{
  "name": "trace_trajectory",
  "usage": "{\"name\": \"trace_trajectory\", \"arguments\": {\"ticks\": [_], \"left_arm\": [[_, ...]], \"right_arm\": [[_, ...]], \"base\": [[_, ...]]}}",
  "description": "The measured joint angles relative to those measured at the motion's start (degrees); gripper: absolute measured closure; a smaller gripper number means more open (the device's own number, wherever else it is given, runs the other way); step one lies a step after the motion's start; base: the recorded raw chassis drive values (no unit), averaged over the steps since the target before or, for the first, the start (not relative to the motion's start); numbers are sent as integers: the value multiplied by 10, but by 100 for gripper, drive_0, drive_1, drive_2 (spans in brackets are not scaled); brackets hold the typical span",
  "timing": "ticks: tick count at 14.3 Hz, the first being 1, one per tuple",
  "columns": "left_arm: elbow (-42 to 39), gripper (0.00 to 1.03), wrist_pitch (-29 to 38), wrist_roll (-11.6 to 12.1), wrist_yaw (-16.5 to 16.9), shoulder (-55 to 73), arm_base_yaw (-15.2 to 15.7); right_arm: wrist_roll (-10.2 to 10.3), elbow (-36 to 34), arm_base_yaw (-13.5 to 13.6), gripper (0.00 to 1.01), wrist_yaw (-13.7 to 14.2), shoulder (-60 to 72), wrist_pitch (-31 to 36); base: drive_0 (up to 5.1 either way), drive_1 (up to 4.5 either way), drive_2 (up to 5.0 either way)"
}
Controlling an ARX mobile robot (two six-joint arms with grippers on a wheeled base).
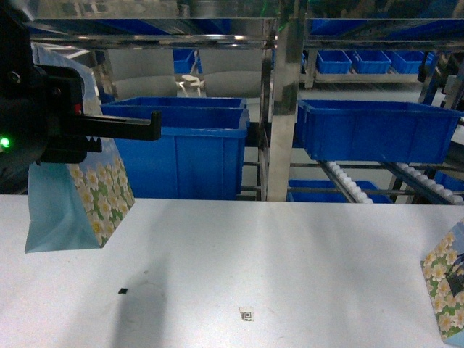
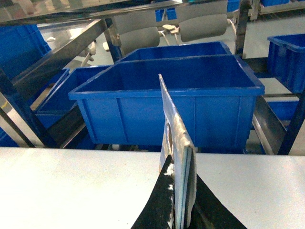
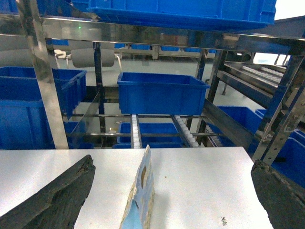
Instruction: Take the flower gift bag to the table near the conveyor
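A flower gift bag (image 1: 98,199) with white blossoms on pale blue is at the left of the white table (image 1: 290,246). My left gripper (image 1: 109,134) is shut on it below its top edge. In the left wrist view the bag's edge (image 2: 174,138) is pinched between the black fingers of the gripper (image 2: 180,193). I cannot tell whether its base touches the table. A second flower gift bag (image 1: 446,290) stands at the table's right edge. Its top (image 3: 142,191) lies between the wide-open fingers of my right gripper (image 3: 171,191), untouched. The conveyor (image 1: 348,185) with white rollers slopes behind the table.
Large blue bins (image 1: 181,148) (image 1: 377,130) sit on the steel rack just beyond the table's far edge. A steel upright (image 1: 283,109) rises between them. A code sticker (image 1: 247,314) and a dark speck (image 1: 122,291) mark the tabletop.
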Motion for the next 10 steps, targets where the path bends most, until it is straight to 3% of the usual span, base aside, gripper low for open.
{"name": "trace_trajectory", "arguments": {"ticks": [2,6,8,10], "left_arm": [[3,101,29,-2,4,37,16],[9,101,93,-12,32,99,87],[9,101,110,-12,37,123,101],[8,101,138,-11,63,144,128]], "right_arm": [[0,0,0,3,0,0,0],[0,0,0,3,0,0,0],[0,0,0,3,0,0,0],[0,0,0,3,0,0,0]], "base": [[0,0,0],[0,0,0],[0,0,0],[0,0,0]]}}
